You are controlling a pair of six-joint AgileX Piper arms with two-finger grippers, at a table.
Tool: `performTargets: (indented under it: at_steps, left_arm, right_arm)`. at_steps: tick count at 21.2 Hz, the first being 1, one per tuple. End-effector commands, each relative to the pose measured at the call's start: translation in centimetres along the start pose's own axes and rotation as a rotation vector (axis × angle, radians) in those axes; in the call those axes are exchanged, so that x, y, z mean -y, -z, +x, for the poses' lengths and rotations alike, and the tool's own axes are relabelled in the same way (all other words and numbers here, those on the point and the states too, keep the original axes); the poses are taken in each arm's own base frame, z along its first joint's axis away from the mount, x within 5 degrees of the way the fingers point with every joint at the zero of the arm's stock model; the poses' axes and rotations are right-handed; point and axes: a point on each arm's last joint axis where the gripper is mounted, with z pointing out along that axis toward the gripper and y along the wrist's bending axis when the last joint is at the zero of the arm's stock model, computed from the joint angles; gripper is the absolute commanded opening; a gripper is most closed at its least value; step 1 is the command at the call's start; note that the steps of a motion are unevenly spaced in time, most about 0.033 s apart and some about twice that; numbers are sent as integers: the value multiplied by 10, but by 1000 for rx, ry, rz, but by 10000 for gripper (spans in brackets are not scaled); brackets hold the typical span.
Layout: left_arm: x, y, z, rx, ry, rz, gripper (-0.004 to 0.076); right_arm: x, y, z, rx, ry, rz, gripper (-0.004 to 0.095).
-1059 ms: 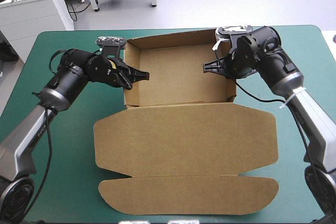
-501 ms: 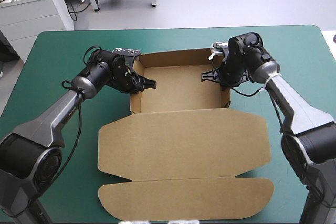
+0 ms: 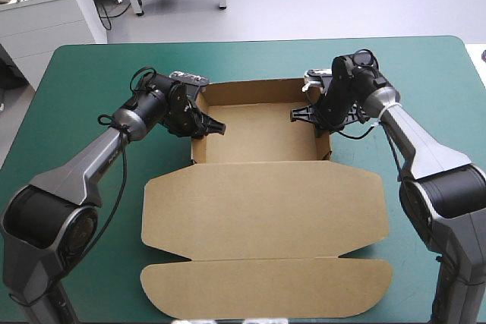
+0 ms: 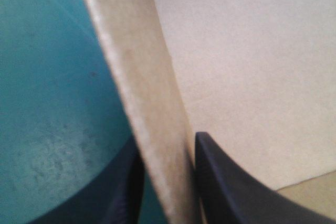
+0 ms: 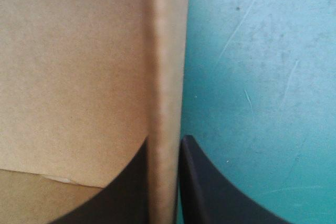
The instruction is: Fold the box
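High view: box [image 3: 266, 210] sits mid-surface, on the teal-green cover [image 3: 91, 73]. Tray part toward the far side, walls raised. Lid [image 3: 266, 290] lies flat, reaching toward the near edge. Tray open.

Left tool [image 3: 206, 127] at the tray's left wall [image 3: 195, 142], pointing right. Right tool [image 3: 304, 114] at the right wall [image 3: 328, 138], pointing left. The two face each other across the tray. From above, the grip itself is hard to read; the fingers show only as dark tips over the board.

Left wrist view settles it: left tool [image 4: 168, 142] partly open around the left wall [image 4: 136, 77]. The board edge runs between the two black fingers, one finger [image 4: 115, 198] outside over the cover, the other [image 4: 231, 187] inside against the tray. The wall leans across this view.

Right wrist view: the other side. Right tool [image 5: 165, 139] nearly closed, pinching the right wall [image 5: 168, 51]. One finger [image 5: 126, 187] on the tray side, the other [image 5: 210, 187] on the cover side. Wall edge runs straight ahead from the tool.

Arm pose, seen only from above: left arm comes from the near left corner and stretches diagonally to the far middle, wrist turned right. Right arm rises along the right side, forearm angled inward and left, wrist bent toward the tray.
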Motion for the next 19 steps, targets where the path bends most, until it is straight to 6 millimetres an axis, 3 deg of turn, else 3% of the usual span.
performTargets:
  at_steps: [1, 2, 3, 4, 6, 10, 12, 14, 17, 19]
  left_arm:
    - [-2, 30, -8, 76, -30, -15, 445]
    - [-2, 33, -10, 87, -28, -10, 495]
    - [-1, 35, -11, 92, -27, -9, 497]
    - [-1, 37, -13, 98, -27, -8, 496]
    - [-1, 41, -14, 97, -27, -8, 496]
    - [0, 51, -17, 101, -27, -10, 496]
    - [1, 66, -25, 146, -27, -5, 492]
    - [3, 86, -36, 219, -26, 7, 428]
    - [3, 118, -45, 286, -27, 2, 134]
    - [2, 134, -46, 297, -39, -9, -7]
  right_arm:
    - [7, 32, 1, 44, 9, -8, 289]
    - [7, 32, 1, 42, 15, -25, 456]
    - [6, 32, 1, 41, 27, -34, 547]
    - [4, 33, 1, 43, 43, -58, 714]
    - [3, 33, -1, 64, 43, -67, 843]
    - [1, 45, -9, 131, 57, -72, 841]
    - [-1, 62, -16, 197, 74, -79, 841]
    - [-1, 86, -24, 276, 75, -87, 841]
    - [1, 113, -25, 328, 72, -86, 840]
    - [1, 123, -22, 350, 63, -89, 836]
